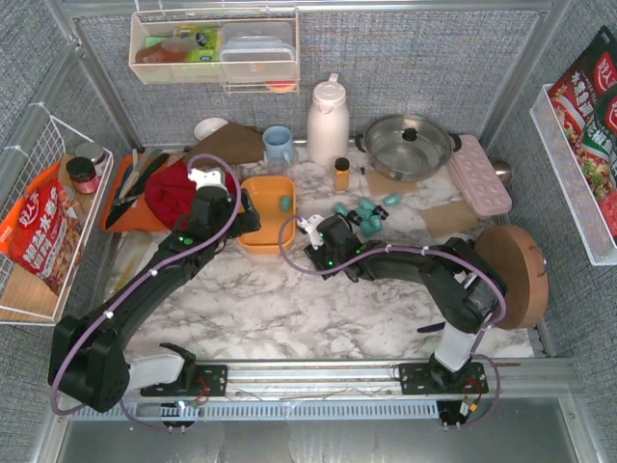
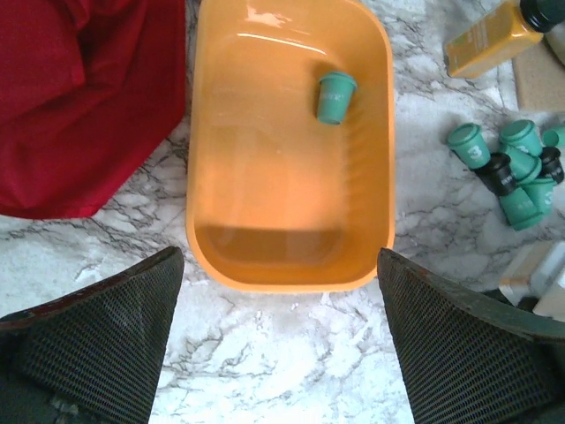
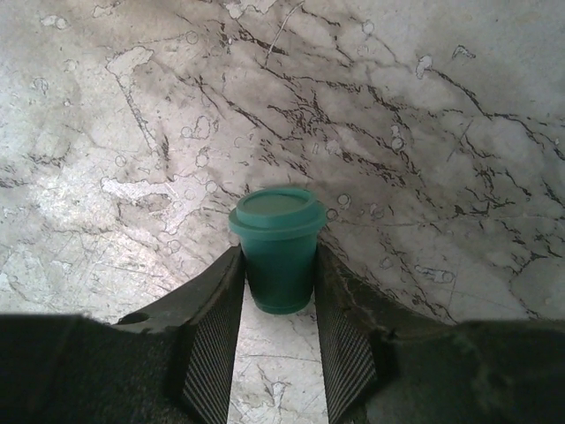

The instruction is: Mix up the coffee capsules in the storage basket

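Setting: a marble-patterned table [image 1: 289,309] inside a mesh-walled cell, seen from above, with two dark arms reaching in from the near edge.
Left gripper [image 2: 279,265]: its jaws stood wide apart and held nothing, hanging over the near end of the storage basket.
Storage basket [image 2: 265,177]: an orange-yellow tray with rounded corners lay on the marble near the table's middle.
In the basket: a single teal capsule [image 2: 335,95] lay tilted near the far right corner.
Right gripper [image 3: 278,265]: both fingers pressed against the sides of a teal coffee capsule [image 3: 275,234], held upright with its lid up over bare marble, just right of the basket.
Loose capsules [image 2: 516,172]: a cluster of teal and black pods sat on the table to the basket's right, apart from it.
Crowding the left side: a red cloth [image 2: 79,97] lay against the basket's left wall.
Beyond the pods: a small amber bottle [image 2: 490,35] with a black cap.
Back row: blue mug [image 1: 279,145], white thermos jug [image 1: 328,121], lidded steel pot [image 1: 407,145] and pink egg tray [image 1: 479,174].
Right edge: a round wooden board [image 1: 516,275] beside the right arm.
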